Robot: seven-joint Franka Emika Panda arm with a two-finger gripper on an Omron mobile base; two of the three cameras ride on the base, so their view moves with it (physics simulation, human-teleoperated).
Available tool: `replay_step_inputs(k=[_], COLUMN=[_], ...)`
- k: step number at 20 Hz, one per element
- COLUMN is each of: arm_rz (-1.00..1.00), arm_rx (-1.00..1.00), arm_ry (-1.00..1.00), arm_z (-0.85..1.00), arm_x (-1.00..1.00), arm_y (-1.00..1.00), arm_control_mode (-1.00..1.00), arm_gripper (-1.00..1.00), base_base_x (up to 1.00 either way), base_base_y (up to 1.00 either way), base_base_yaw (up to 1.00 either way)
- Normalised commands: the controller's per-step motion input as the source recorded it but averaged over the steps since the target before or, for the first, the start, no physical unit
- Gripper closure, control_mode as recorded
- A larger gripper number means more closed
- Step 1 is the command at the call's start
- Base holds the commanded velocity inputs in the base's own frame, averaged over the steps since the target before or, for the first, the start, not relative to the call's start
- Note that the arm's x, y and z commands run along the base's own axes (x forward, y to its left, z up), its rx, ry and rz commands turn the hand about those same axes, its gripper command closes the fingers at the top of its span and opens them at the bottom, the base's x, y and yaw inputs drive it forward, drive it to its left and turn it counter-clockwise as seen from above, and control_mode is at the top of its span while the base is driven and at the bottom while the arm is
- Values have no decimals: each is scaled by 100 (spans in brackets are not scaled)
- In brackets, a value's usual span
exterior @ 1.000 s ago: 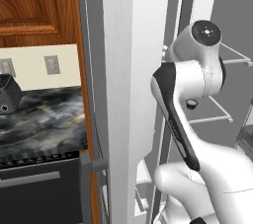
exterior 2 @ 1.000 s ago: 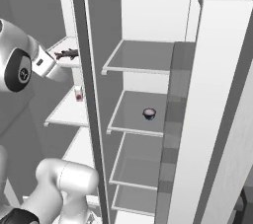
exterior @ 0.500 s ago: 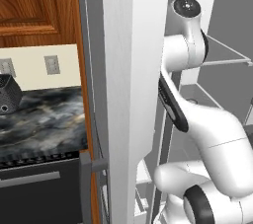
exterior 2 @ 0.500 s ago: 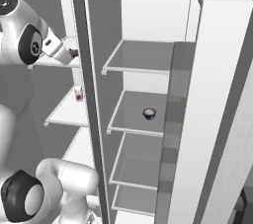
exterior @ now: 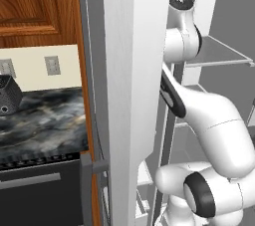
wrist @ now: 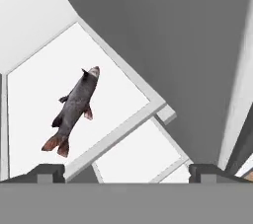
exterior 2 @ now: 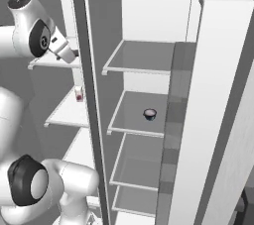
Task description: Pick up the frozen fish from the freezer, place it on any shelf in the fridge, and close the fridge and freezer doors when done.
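Frozen fish (wrist: 74,111) flat on freezer shelf (wrist: 29,94)

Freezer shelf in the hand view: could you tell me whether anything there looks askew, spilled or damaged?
Nothing stands out. The frozen fish lies whole on the white freezer shelf, with no spill around it. The open gripper is short of the fish and holds nothing.

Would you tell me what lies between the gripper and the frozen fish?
Only bare white shelf, in the hand view: the open gripper faces the fish.
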Motion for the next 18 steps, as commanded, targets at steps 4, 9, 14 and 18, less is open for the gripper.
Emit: replay_step_inputs(k=[4, 9, 14, 18], arm_rz=[0, 0, 0, 0], arm_rx=[7, 5, 0, 0], arm_ry=[0, 0, 5, 14], arm_z=[-26, -11, 0, 0], arm_x=[49, 65, 71, 58], arm_y=[12, 11, 12, 14], arm_control_mode=[-100, -100, -100, -100], arm_gripper=[-100, -100, -100, -100], base_base_x=[0, 0, 0, 0], base_base_y=[0, 0, 0, 0], base_base_yaw=[0, 0, 0, 0])
